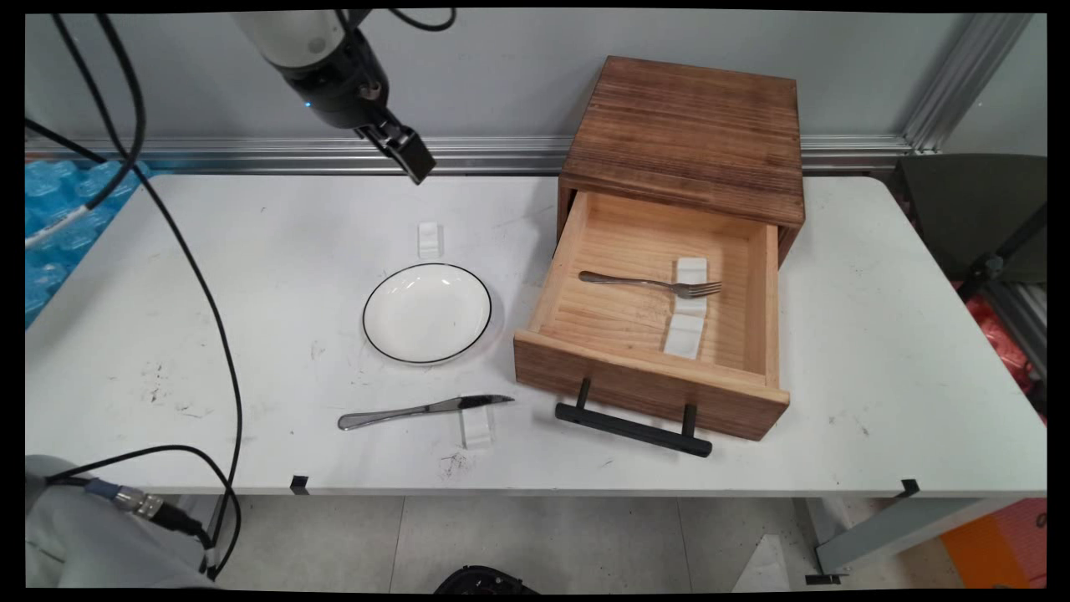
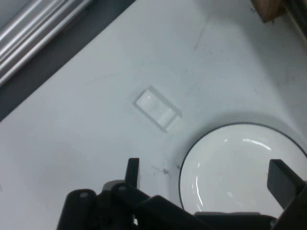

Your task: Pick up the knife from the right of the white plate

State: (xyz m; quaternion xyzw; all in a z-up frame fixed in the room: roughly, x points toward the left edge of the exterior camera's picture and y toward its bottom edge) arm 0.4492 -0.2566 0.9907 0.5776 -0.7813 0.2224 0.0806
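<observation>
Black two-finger gripper [image 1: 415, 165] hangs high over the white table [image 1: 878, 351], fingers spread, holding nothing. Nearest below: small white plastic rest [image 1: 429, 239], with the black-rimmed round white plate [image 1: 427, 313] at its 6 o'clock. Steel knife [image 1: 422, 410], long axis 9–3, lies across a second rest [image 1: 476, 426]. Open wooden drawer [image 1: 543, 293] at plate's 3 o'clock holds a steel fork [image 1: 648, 283] and two rests.

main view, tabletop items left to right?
knife → white rest beyond the plate → open wooden drawer box, with the fork lying across a rest inside it. The gripper is raised above the table's far side, open, holding nothing.
</observation>
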